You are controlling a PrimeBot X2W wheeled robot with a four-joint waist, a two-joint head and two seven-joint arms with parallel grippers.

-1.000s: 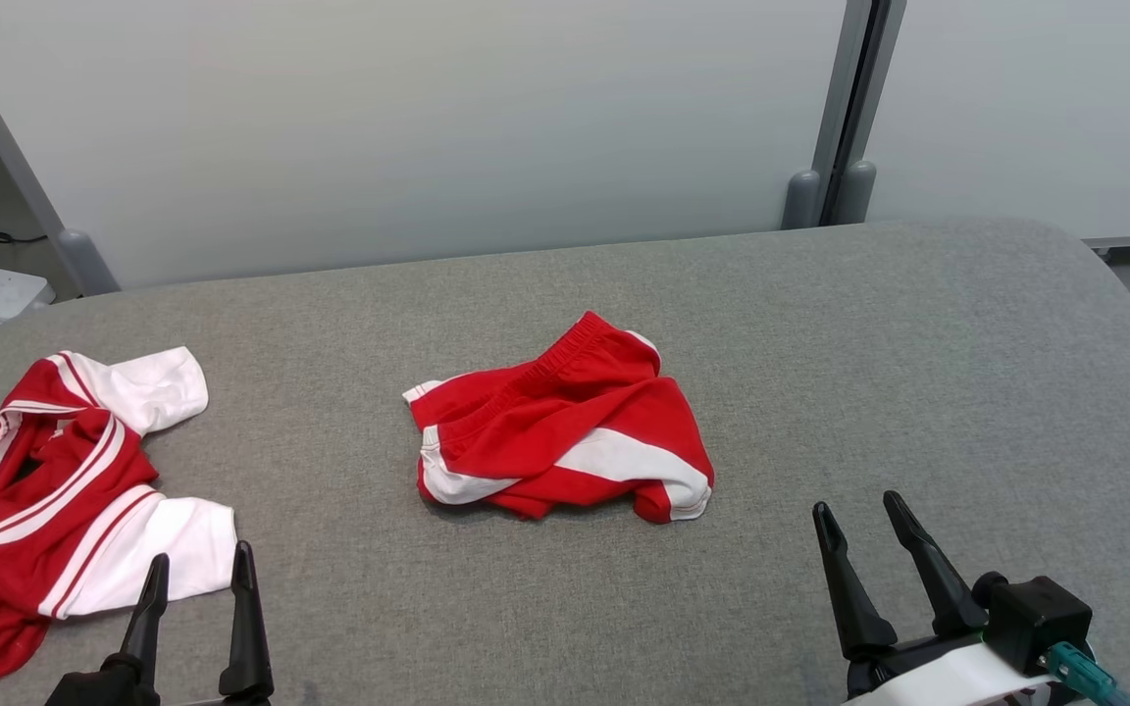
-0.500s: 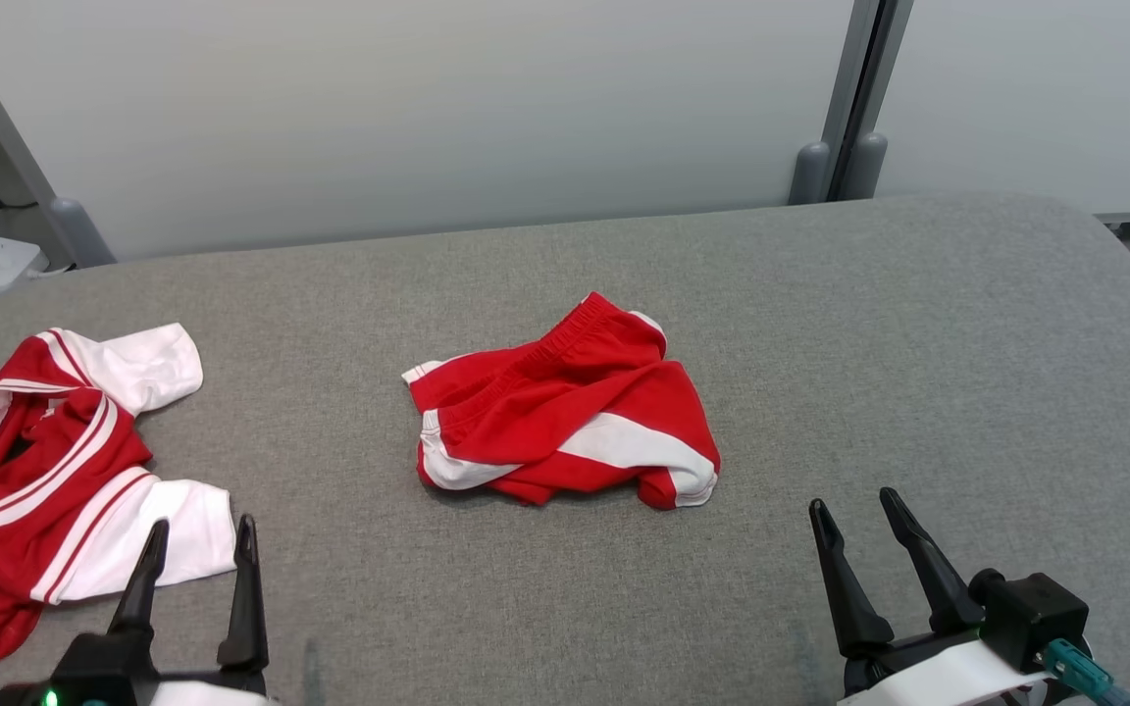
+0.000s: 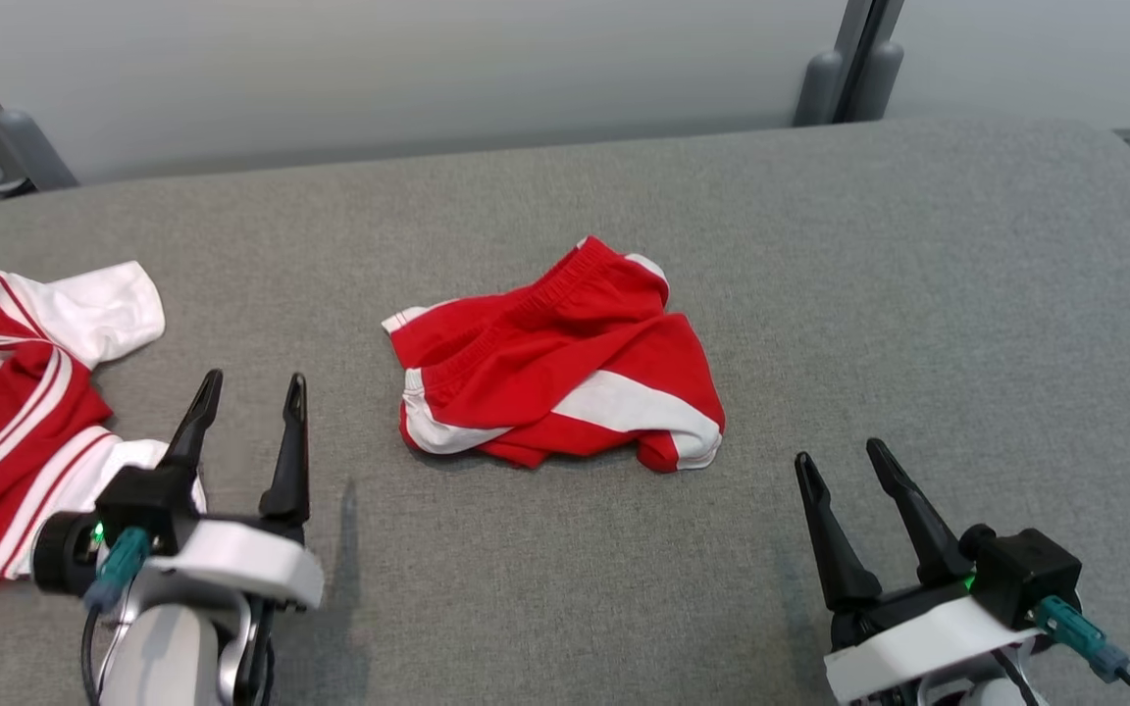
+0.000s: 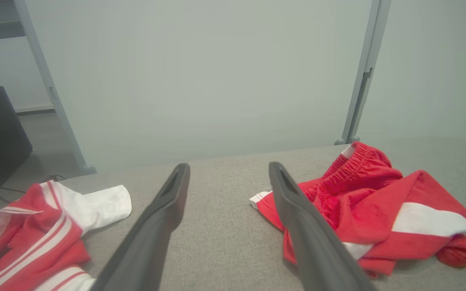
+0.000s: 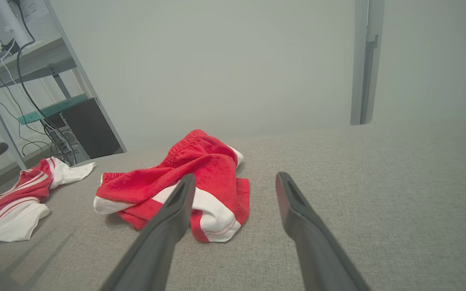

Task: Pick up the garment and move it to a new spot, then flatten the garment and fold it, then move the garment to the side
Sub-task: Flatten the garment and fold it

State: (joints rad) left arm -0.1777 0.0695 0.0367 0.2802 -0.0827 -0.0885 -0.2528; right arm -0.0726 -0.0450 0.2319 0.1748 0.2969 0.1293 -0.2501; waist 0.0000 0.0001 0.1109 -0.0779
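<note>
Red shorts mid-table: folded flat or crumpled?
Crumpled. The red shorts lie in an uneven heap on the grey surface, elastic waistband bunched at the back, white-striped cloth lapping over itself.

The grey fabric-covered table is viewed steeply from above its near edge by the head camera, with pale wall panels across the top. The wrist views are taken low and close over the cloth, directed toward that wall between the fingers of the left gripper and the right gripper. The crumpled red shorts with white bands and the red-and-white striped jersey are shared by all three views.
</note>
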